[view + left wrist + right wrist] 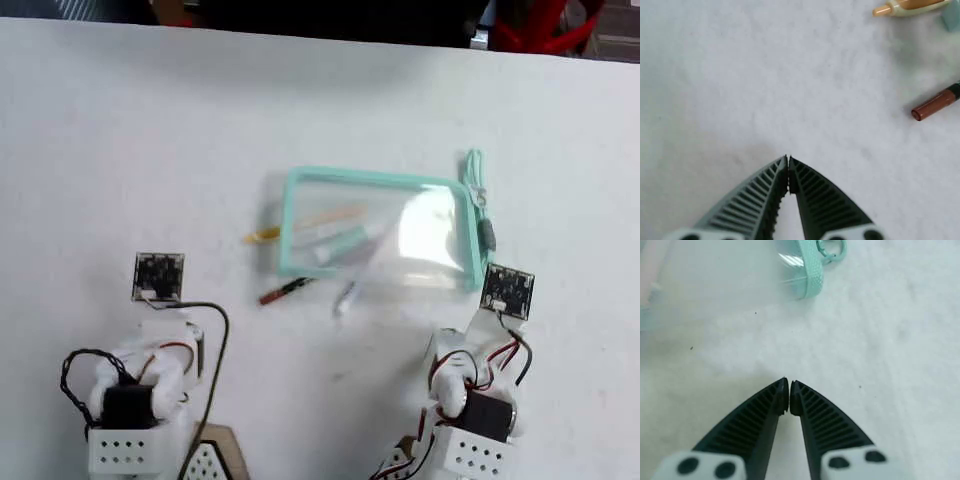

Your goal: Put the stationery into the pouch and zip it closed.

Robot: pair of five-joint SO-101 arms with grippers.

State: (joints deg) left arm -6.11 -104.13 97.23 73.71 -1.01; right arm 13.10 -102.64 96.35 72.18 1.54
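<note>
A clear pouch (420,235) with mint-green trim lies flat mid-table, a tan pen (305,223) sticking out of its left end and a mint pen (340,242) inside. A red-brown pen (285,291) and a small pale item (345,298) lie on the table just in front of it. My left gripper (788,160) is shut and empty over bare table, with the red-brown pen (935,102) and tan pen tip (910,6) ahead to one side. My right gripper (789,384) is shut and empty, a short way from the pouch's corner (810,270) and its ring clasp (832,250).
The white table (150,130) is wide and bare to the left and behind the pouch. A mint strap with a dark pull (486,232) runs along the pouch's right end. Both arm bases sit at the near edge, with loose cables (215,340) by the left one.
</note>
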